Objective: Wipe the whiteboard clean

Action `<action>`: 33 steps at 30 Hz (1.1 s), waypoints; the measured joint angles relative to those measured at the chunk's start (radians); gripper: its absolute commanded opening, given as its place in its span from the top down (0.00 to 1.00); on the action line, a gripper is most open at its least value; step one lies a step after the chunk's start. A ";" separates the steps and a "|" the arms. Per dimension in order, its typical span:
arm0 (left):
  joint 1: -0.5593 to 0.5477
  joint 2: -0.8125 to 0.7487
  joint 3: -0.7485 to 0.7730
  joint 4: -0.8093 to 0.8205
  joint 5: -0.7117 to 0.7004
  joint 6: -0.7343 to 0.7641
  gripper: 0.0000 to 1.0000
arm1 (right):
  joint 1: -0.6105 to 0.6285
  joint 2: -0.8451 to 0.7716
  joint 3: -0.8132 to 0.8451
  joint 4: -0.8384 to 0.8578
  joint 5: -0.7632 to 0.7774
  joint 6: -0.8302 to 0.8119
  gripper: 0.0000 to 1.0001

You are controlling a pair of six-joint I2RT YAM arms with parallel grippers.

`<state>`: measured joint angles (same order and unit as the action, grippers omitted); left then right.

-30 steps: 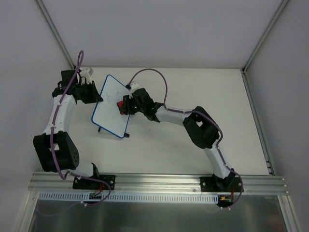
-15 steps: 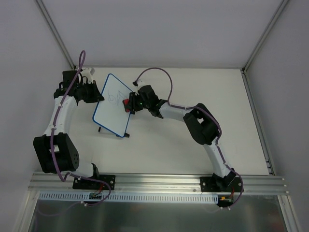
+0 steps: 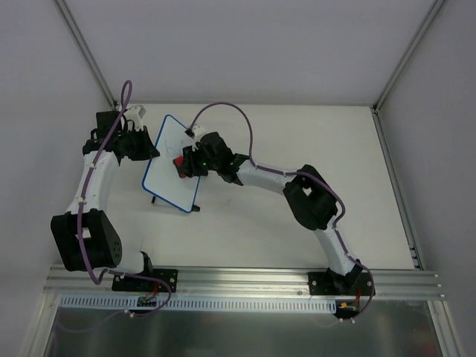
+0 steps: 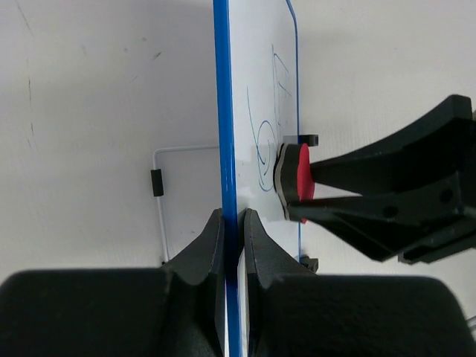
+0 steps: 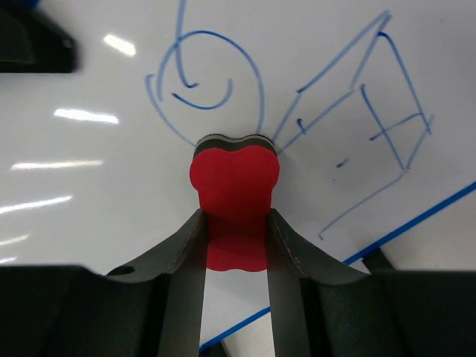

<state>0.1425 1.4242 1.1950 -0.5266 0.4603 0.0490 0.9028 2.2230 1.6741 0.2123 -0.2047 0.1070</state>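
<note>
Whiteboard (image 3: 172, 162) propped at a tilt near far-left corner of tabletop (image 3: 297, 126), on 2 small black feet (image 3: 195, 210), well apart from right edge.

Risks, as judged:
- Board: held at only 1 clamp point on thin blue rim. Hard push from writing side could swing it about that point, tip it backward, or work rim out of the jaws. Feet could skid on smooth tabletop under a sideways stroke.
- Right arm (image 3: 312, 197): reach runs long toward the far-left corner. Wide stroke toward board's left edge could knock 1 gripper into the other.
- Eraser (image 5: 234, 175): gripped by its lower lobe only. Drag across the surface could twist it between the fingers or pull it free.
- Doodles: spiral (image 5: 208, 82) and box sketch (image 5: 364, 126) both plainly legible. Light or uneven contact would likely smear and leave ghost lines.

Pose:
- Left arm (image 3: 89, 178): folded along left edge of tabletop, wrist turned inward toward board.
- Right arm: stretched from near-right base across to far left, elbow raised over mid-tabletop.
- Left gripper (image 4: 229, 223): clenched on board's blue rim, 1 finger on each face.
- Right gripper (image 5: 235, 223): clamped on red eraser, pad appearing to touch writing face just below the junction of spiral and box sketch.
</note>
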 measured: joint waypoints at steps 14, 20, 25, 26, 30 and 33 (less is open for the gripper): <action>-0.026 -0.048 -0.021 -0.020 -0.025 0.007 1.00 | 0.043 0.003 0.156 -0.091 -0.009 -0.026 0.99; -0.036 -0.051 -0.022 -0.019 -0.044 0.011 1.00 | -0.006 0.032 0.157 -0.089 -0.001 0.005 1.00; -0.039 -0.051 -0.022 -0.021 -0.044 0.011 1.00 | -0.078 0.066 0.101 -0.090 0.027 0.028 1.00; -0.039 -0.051 -0.022 -0.021 -0.044 0.011 1.00 | -0.093 0.079 0.091 -0.091 0.032 0.037 1.00; -0.039 -0.051 -0.022 -0.023 -0.045 0.011 1.00 | -0.124 0.106 0.081 -0.095 0.032 0.062 1.00; -0.039 -0.051 -0.022 -0.026 -0.046 0.011 1.00 | -0.121 0.106 0.082 -0.095 0.034 0.065 1.00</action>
<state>0.1032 1.3735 1.1732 -0.5526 0.4145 0.0605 0.7818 2.3295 1.7565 0.1177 -0.1703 0.1719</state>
